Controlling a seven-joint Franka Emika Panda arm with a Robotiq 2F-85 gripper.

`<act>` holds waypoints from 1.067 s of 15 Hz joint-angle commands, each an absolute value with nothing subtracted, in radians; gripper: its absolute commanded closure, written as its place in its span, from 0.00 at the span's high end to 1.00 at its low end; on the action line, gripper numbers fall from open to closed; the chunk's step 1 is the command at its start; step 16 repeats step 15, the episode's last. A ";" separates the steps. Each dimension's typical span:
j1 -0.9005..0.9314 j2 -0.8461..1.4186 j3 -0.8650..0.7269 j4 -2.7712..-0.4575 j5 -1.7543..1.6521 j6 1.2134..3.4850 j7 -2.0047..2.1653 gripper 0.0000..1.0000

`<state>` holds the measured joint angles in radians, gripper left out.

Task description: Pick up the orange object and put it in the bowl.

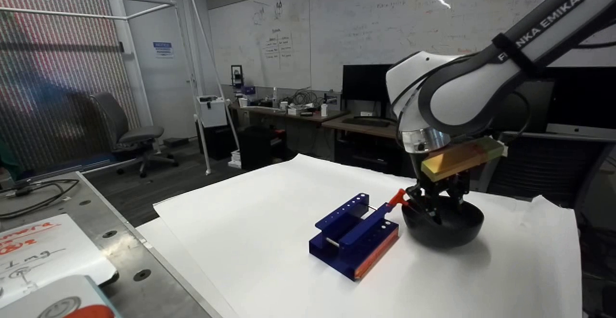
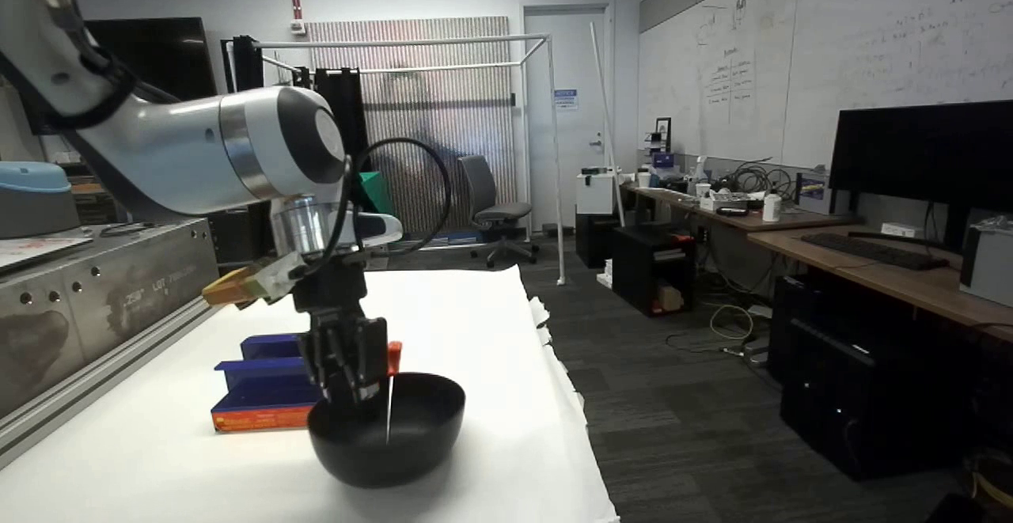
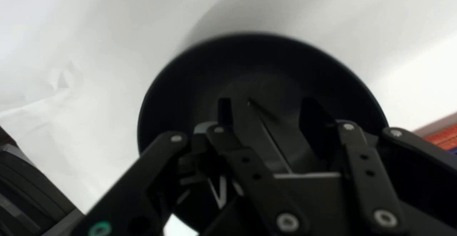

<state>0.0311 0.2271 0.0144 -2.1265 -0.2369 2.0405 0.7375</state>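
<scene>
The orange object is an orange-red T-shaped handle (image 1: 397,197) with a thin metal stem. It stands tilted in the black bowl (image 1: 442,234), stem tip down on the bowl's floor and handle above the rim; it also shows in an exterior view (image 2: 394,357). In the wrist view its stem (image 3: 275,143) crosses the gap between the fingers, with its handle hidden. The bowl shows whole in an exterior view (image 2: 388,464) and around the fingers in the wrist view (image 3: 250,57). My gripper (image 3: 266,116) is open, its fingertips low over or inside the bowl (image 1: 447,212) (image 2: 348,392).
A blue rack block (image 1: 356,236) with a red base edge stands close beside the bowl on the white-covered table (image 1: 250,260); it also shows in an exterior view (image 2: 265,384). A metal bench (image 2: 103,286) runs along one table edge.
</scene>
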 commanded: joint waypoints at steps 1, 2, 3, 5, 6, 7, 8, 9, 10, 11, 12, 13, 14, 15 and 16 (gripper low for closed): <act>0.047 0.296 -0.009 -2.080 -0.197 2.030 0.749 0.85; 0.047 0.301 -0.009 -2.076 -0.179 2.036 0.743 0.92; 0.046 0.301 -0.008 -2.076 -0.159 2.047 0.736 0.99; 0.035 0.268 0.004 -2.094 -0.079 2.096 0.697 1.00; 0.028 0.232 0.012 -2.117 -0.023 2.139 0.669 1.00; 0.029 0.201 0.013 -2.133 0.013 2.160 0.655 1.00; 0.029 0.163 0.015 -2.153 0.053 2.183 0.632 1.00; 0.031 0.120 0.016 -2.175 0.084 2.206 0.614 1.00; 0.034 0.069 0.018 -2.200 0.110 2.225 0.595 1.00; 0.036 0.021 0.022 -2.222 0.134 2.242 0.575 1.00; 0.039 -0.028 0.026 -2.244 0.153 2.255 0.549 1.00; 0.042 -0.072 0.030 -2.267 0.173 2.275 0.527 1.00; 0.044 -0.112 0.036 -2.284 0.196 2.290 0.497 1.00; 0.047 -0.143 0.041 -2.298 0.222 2.309 0.467 1.00; 0.047 -0.143 0.041 -2.298 0.222 2.309 0.467 1.00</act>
